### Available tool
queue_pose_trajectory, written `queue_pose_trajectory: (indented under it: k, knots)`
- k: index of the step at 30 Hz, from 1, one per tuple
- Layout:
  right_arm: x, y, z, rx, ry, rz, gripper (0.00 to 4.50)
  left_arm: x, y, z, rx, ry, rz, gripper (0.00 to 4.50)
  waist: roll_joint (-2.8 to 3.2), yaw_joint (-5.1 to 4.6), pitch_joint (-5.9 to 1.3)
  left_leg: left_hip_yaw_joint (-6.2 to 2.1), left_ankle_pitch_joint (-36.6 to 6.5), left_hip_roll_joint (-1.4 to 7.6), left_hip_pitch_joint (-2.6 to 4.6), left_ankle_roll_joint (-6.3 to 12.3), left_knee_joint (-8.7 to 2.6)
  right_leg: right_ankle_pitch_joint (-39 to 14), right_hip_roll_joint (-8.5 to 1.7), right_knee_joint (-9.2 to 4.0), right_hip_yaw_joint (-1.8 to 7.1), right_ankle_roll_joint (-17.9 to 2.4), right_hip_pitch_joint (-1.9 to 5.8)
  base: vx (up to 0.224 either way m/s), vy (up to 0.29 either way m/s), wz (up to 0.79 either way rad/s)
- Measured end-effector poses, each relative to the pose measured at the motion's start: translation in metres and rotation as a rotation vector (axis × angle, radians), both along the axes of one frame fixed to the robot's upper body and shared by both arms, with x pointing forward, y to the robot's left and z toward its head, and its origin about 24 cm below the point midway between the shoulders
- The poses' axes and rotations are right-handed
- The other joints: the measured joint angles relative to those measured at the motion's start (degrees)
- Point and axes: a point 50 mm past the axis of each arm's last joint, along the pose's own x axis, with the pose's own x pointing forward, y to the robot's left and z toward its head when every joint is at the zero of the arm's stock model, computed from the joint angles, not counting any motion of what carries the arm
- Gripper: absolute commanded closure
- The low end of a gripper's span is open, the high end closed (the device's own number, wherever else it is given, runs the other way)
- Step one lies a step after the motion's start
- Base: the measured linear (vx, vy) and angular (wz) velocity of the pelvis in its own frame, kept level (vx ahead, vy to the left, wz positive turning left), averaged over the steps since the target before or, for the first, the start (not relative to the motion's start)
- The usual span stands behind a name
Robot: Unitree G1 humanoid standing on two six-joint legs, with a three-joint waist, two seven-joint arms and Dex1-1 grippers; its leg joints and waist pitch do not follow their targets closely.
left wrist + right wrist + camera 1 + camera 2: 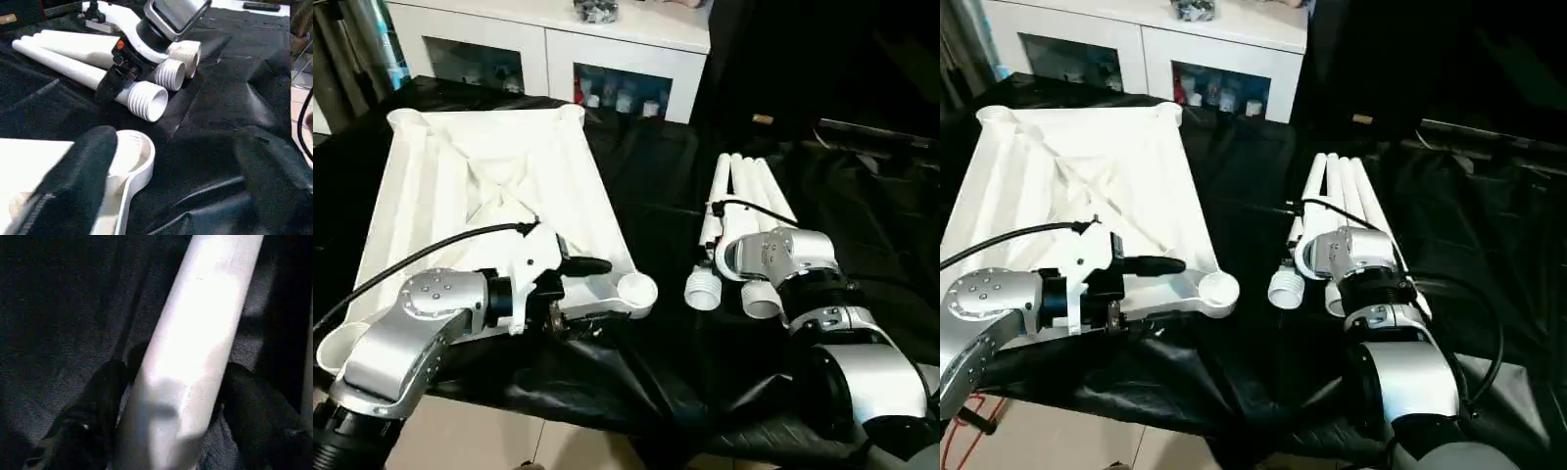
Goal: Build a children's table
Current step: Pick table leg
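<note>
Silver forearms are being extended over a black cloth (pixel 666 206) draped on the table. The white plastic rectangular tabletop (pixel 489 186) is lying ribbed side up on the left, and the left gripper (pixel 592 266) is being held just over its near edge beside a rounded corner socket (pixel 636 290); its fingers are spread wide. To the right, four long white tapered tube legs (pixel 749 191) are lying bundled side by side, threaded ends toward the robot. The right gripper (pixel 166 406) is being spread around one leg, a finger on each side, not yet pinching. If the leg is being lifted off-centre, it may tip and the neighbouring legs may be rolled away.
</note>
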Motion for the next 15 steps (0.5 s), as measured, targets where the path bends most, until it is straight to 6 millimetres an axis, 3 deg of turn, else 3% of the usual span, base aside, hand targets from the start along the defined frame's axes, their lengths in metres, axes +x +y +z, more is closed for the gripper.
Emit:
queue_pose_trajectory:
  k: [12, 15]
  knots:
    - [0.003, -0.010, 0.001, 0.050, -0.015, -0.077, 2.40, 0.021, -0.001, 0.000, 0.070, -0.064, 0.039, 0.00, 0.57, 0.13, 0.34, 0.00, 0.0, 0.04, 0.00, -0.03, 0.00, 0.0, 0.00, 0.05, -0.04, 0.0, 0.00, 0.000, 0.000, 0.00]
    - [0.004, -0.012, 0.002, 0.077, -0.026, -0.102, 2.57, 0.035, -0.003, 0.002, 0.083, -0.068, 0.126, 0.00, 0.59, 0.17, 0.36, 0.00, 0.1, 0.04, -0.03, 0.02, 0.00, 0.0, 0.00, 0.08, -0.04, -0.1, -0.03, 0.000, 0.000, 0.00]
